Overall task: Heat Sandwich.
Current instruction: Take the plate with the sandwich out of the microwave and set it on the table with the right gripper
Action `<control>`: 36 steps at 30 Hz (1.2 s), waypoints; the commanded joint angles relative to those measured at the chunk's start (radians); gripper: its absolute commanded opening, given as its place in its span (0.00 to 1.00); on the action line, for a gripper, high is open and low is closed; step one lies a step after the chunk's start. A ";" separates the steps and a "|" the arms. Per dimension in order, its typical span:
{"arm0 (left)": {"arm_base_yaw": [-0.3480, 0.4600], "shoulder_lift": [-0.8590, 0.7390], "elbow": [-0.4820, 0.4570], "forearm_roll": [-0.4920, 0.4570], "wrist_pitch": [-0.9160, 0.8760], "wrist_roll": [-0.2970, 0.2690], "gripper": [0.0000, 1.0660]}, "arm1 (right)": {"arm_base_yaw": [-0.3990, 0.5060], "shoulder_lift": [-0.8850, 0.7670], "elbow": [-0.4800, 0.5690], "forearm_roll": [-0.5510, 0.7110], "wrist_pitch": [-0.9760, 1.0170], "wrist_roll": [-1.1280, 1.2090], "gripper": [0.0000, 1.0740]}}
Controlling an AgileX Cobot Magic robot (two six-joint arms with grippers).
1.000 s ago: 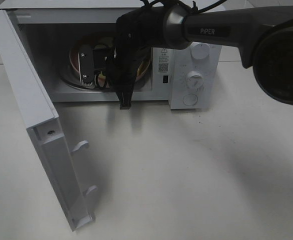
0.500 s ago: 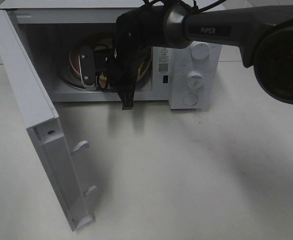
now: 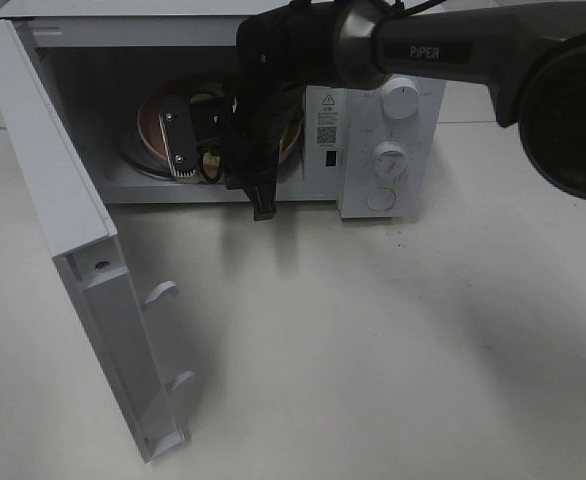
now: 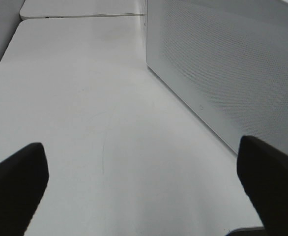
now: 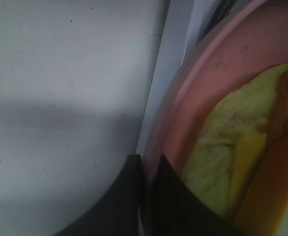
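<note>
- The right gripper (image 5: 146, 169) has its jaws pinched together on the rim of the pink plate (image 5: 222, 88), at the front lip of the microwave (image 3: 391, 110) cavity.
- The sandwich (image 5: 242, 162) lies on that plate, inside the cavity.
- The door (image 3: 58, 215) stands wide open; bare table (image 3: 373, 340) lies in front.
- The left gripper (image 4: 144, 187) has its jaws spread wide over the table beside the microwave's wall.

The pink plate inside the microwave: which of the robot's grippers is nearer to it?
Right. The right gripper is shut on the pink plate's rim inside the microwave; the left gripper hangs open outside, beside its wall.
</note>
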 commanded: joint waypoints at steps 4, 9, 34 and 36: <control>0.001 -0.026 0.003 -0.002 -0.016 0.001 0.97 | -0.002 -0.073 0.074 0.040 0.012 -0.101 0.00; 0.001 -0.026 0.003 -0.002 -0.016 0.001 0.97 | -0.002 -0.117 0.118 0.043 0.011 -0.128 0.00; 0.001 -0.026 0.003 -0.002 -0.016 0.001 0.97 | 0.032 -0.325 0.403 0.041 -0.038 -0.199 0.00; 0.001 -0.026 0.003 -0.002 -0.016 0.001 0.97 | 0.032 -0.352 0.435 0.042 -0.041 -0.211 0.00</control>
